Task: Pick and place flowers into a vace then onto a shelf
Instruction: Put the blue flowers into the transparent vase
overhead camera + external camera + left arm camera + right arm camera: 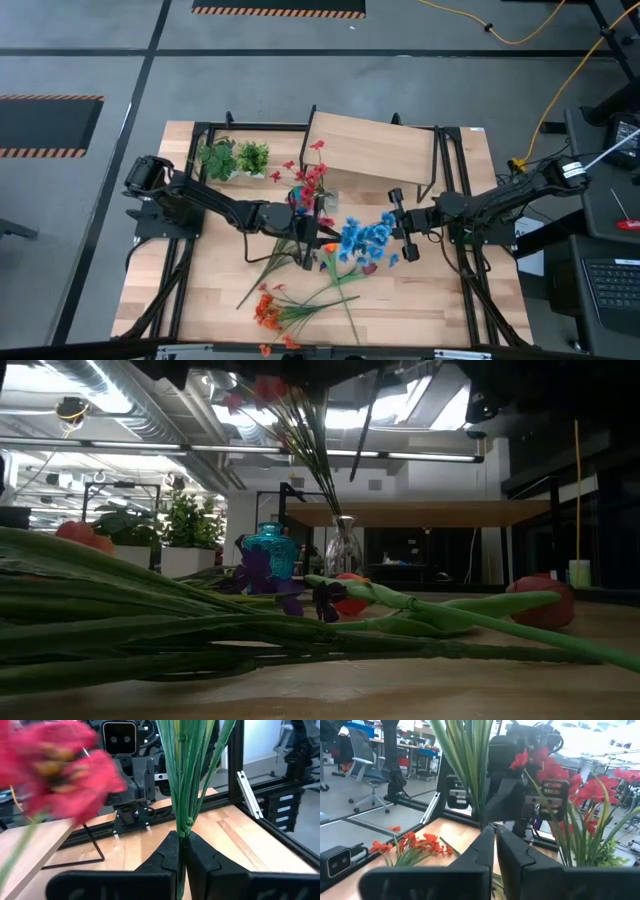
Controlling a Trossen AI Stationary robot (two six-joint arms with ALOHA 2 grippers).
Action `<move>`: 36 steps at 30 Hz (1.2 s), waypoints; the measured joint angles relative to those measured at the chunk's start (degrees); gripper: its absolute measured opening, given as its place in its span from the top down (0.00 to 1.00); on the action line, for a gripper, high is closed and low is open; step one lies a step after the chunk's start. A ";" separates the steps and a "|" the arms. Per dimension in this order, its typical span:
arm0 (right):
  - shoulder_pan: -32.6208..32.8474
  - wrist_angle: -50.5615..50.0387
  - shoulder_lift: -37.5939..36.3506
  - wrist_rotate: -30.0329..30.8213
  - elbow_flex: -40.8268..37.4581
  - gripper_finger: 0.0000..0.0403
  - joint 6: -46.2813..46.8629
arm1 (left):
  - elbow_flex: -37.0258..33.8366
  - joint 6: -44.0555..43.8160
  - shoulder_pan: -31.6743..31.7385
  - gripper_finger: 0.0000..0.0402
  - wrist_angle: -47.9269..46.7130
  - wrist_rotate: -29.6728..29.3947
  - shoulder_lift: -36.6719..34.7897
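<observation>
The step in hand looks like loading the vase: the left gripper [298, 208] has its jaws clamped on the green stems of a blue flower spray, held just in front of the shelf [375, 148], where the low view shows a clear glass vase [343, 550] with stems rising from it. The right gripper [397, 226], beside the shelf's front leg, is pressed together on nothing, close by the same spray [366, 240]. The red stems are already seated in the vase. The next move probably calls for the right gripper to open and take the blue spray from the left.

More flowers lie in front of the shelf: an orange spray [272, 309] farthest from it, and loose green stems [268, 263] between. Two leafy potted plants [234, 158] stand at the shelf's left end. The surface is a light-wood plank tabletop [440, 290] in a black frame, on a grey floor with hazard-striped markings. Beyond lies an open workshop with ceiling lights, benches and an office chair [370, 775].
</observation>
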 joint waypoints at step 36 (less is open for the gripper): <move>-0.04 4.86 15.76 0.04 11.25 0.61 -0.18 | -0.02 1.01 0.24 0.98 1.47 -8.24 0.81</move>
